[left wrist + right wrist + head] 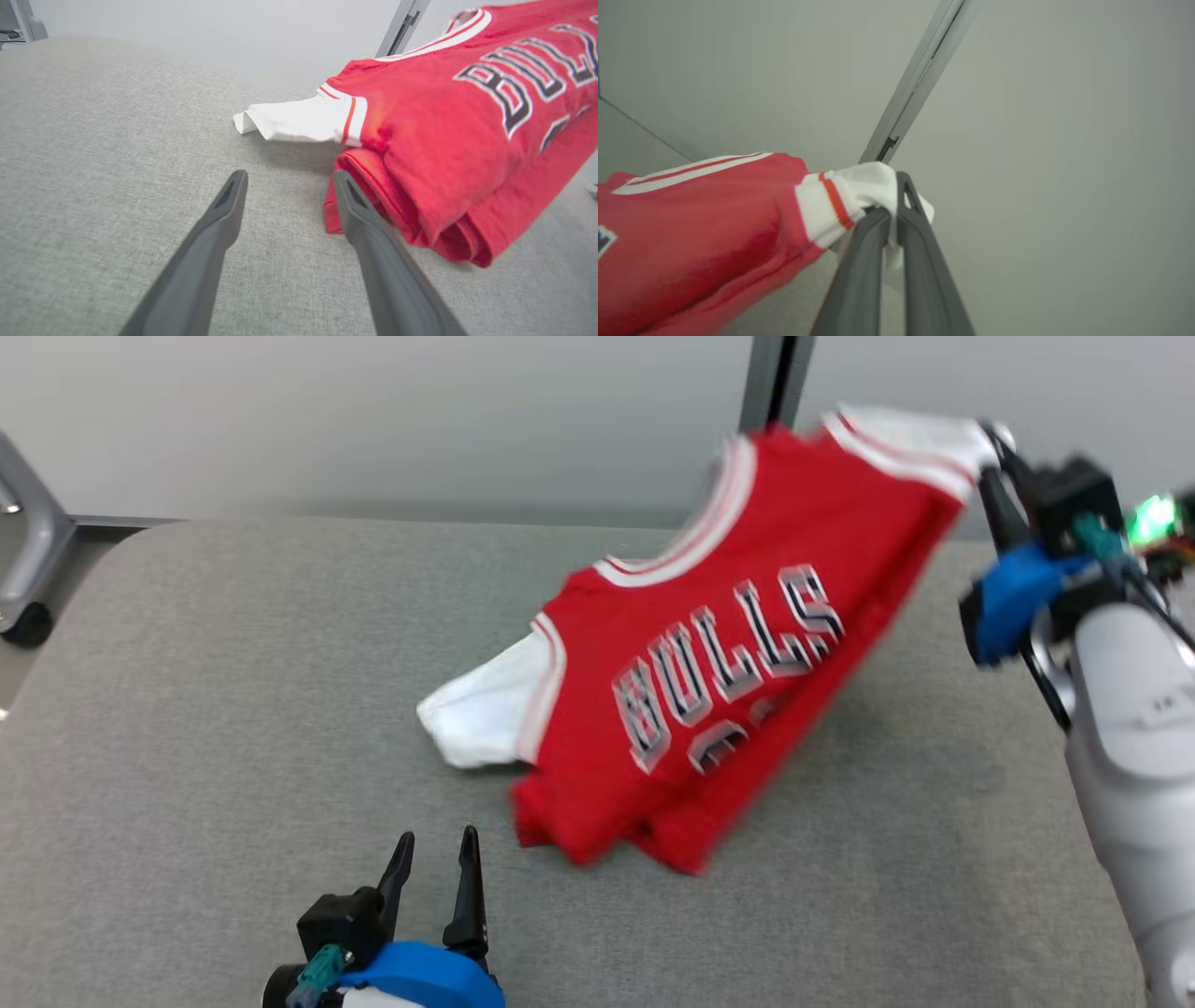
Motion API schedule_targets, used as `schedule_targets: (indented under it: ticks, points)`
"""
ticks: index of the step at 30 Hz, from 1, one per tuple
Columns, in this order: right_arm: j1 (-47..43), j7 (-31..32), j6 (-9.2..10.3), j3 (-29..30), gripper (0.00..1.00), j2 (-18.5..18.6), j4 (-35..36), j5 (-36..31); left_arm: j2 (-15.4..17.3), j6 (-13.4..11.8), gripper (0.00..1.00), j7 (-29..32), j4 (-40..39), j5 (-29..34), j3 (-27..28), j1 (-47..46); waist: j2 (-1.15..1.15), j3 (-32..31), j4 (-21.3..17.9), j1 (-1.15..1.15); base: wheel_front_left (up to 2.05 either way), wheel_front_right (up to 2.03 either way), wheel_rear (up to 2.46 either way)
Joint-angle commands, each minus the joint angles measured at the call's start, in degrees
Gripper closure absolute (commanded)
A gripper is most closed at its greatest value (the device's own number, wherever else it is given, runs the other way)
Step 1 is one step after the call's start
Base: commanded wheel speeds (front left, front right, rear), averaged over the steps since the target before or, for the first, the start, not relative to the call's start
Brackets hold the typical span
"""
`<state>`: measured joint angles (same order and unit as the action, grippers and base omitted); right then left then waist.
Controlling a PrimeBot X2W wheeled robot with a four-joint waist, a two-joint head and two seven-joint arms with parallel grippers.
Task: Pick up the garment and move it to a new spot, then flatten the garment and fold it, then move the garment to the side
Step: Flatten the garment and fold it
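Observation:
The garment (738, 653) is a red jersey with white sleeves and BULLS lettering, folded over on itself. One white sleeve (859, 189) is pinched in my right gripper (892, 205), which is shut on it and holds that end high at the far right (990, 467). The jersey slopes down from there; its lower fold (420, 205) and other white sleeve (299, 122) rest on the grey cushion. My left gripper (437, 859) stands open low at the front, just left of the jersey's lower edge, its right finger (369, 224) close beside the red fold.
The grey fabric surface (233, 709) stretches wide to the left and front. A grey metal frame with a black wheel (28, 569) stands at the far left edge. A pale wall with a vertical grey post (775, 383) rises behind.

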<state>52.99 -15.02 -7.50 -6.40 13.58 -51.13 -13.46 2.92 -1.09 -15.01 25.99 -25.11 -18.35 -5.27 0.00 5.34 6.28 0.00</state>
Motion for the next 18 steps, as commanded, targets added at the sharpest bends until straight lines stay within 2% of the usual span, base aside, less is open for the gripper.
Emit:
schedule_targets:
  ticks: [1,3,4,5,6,11,18]
  points:
    - [-4.1,-0.2,0.02,1.4,1.00,0.9,-1.8,-1.0,0.0,0.3,0.00,-0.2,0.0,0.7,0.0,-1.5,0.00,0.6,-0.9,0.00,0.00,0.00,0.00]
    - [-7.9,-0.2,0.02,3.1,1.00,1.6,-3.8,-1.4,0.0,0.4,0.00,-0.2,0.1,0.8,-0.3,-2.1,0.00,1.3,-1.8,0.00,0.00,0.00,0.00]
    - [-9.7,-0.2,0.02,4.3,0.76,1.8,-4.4,-1.2,0.0,0.4,0.00,-0.2,0.1,0.9,-0.4,-2.5,0.00,1.6,-2.2,0.00,0.00,0.00,0.00]
    - [-11.5,-0.2,0.02,5.2,0.33,1.8,-4.7,-1.0,0.0,0.4,0.00,-0.2,0.1,0.9,-0.7,-2.8,0.00,1.9,-2.5,0.00,0.00,0.00,0.00]
    - [-13.3,-0.2,0.02,6.3,0.00,1.6,-4.7,-0.7,0.0,0.4,0.00,-0.2,0.0,0.9,-1.0,-3.1,0.00,2.2,-2.9,0.00,0.00,0.00,0.00]
    - [-19.7,-0.2,0.02,9.7,0.00,0.3,-3.0,-0.5,0.0,0.7,0.00,-0.2,0.0,0.9,-1.9,-3.8,0.00,2.6,-4.1,0.00,0.00,0.00,0.00]
    - [-27.5,-0.2,0.02,11.3,0.00,-3.5,5.1,2.2,-0.1,3.0,0.00,-0.2,-0.5,1.0,-5.2,-4.6,0.00,3.0,-6.3,0.00,0.00,0.00,0.00]
